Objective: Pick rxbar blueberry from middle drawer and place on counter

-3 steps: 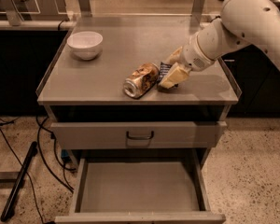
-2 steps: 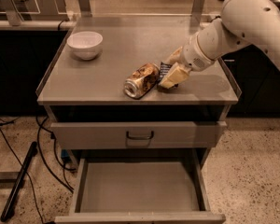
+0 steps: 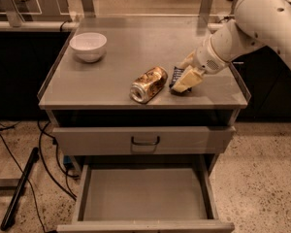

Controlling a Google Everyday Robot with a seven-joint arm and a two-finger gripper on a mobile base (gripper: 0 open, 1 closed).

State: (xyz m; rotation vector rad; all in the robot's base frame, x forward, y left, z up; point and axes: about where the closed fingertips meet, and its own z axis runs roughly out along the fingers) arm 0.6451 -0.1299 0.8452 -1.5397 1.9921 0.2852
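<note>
Gripper [image 3: 185, 74] low over counter [image 3: 136, 47] | rxbar blueberry [image 3: 175, 75] partly beneath it | closure: cannot tell

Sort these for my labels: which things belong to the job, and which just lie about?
Job: bar, open drawer, counter, gripper at the bar on the counter's right.
Lying about: can, bowl.

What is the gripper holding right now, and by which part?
Cannot be told: the gripper sits over the rxbar blueberry's right side on the counter.
</note>
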